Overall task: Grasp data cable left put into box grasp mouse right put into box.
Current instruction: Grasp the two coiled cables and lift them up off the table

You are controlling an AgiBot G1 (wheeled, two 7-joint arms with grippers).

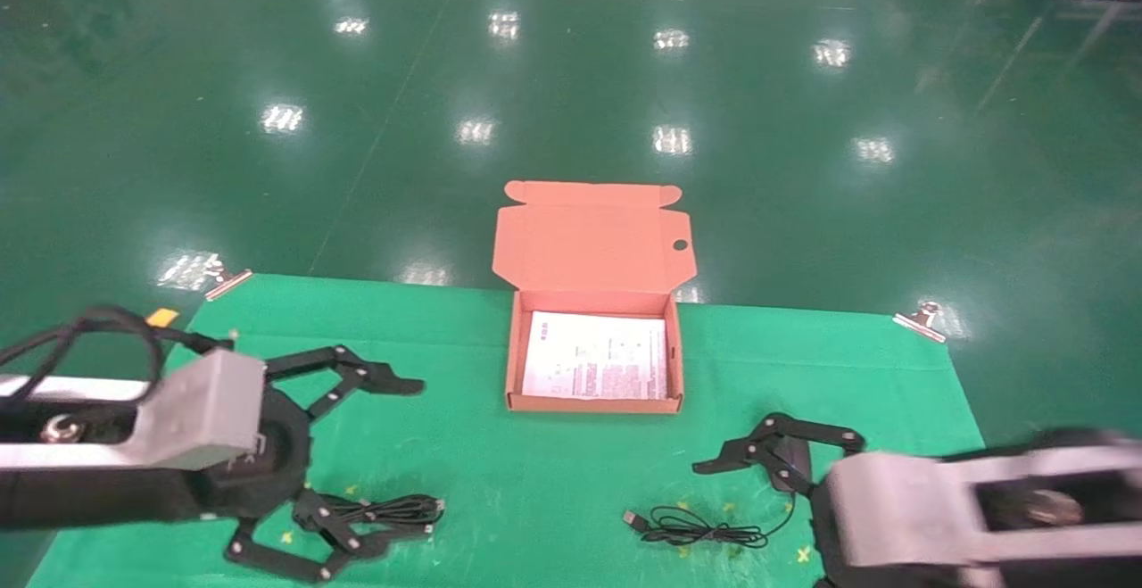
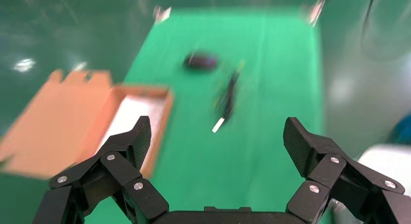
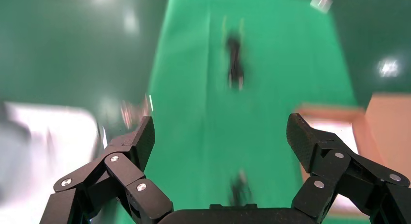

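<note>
On your left, the left claw (image 1: 361, 472) hangs over the near left part of the green desk (image 1: 464, 472), its fingers spread wide apart and holding nothing. The data cable (image 1: 393, 512) lies on the desk as a bundle of loops between the two fingers as you see it from the head view, near the lower one; neither finger touches it. In the left wrist view, the same claw (image 2: 215, 141) shows both fingers splayed, with bare green cloth between them.

Move to the middle and you find the box (image 1: 511, 365) sitting open at the far edge of the desk, its lid flap thrown back beyond that edge and a white printed sheet (image 1: 596, 358) lying flat inside.

To the right of the box and nearer to you, the mouse's thin cord (image 1: 700, 527) lies in a loose tangle, its plug end pointing left. The mouse (image 1: 792, 463) sits just beyond it, partly hidden behind the right claw (image 1: 714, 467). You see only one finger of that claw from the head; the right wrist view (image 3: 220, 144) shows its fingers spread wide and empty.
</note>
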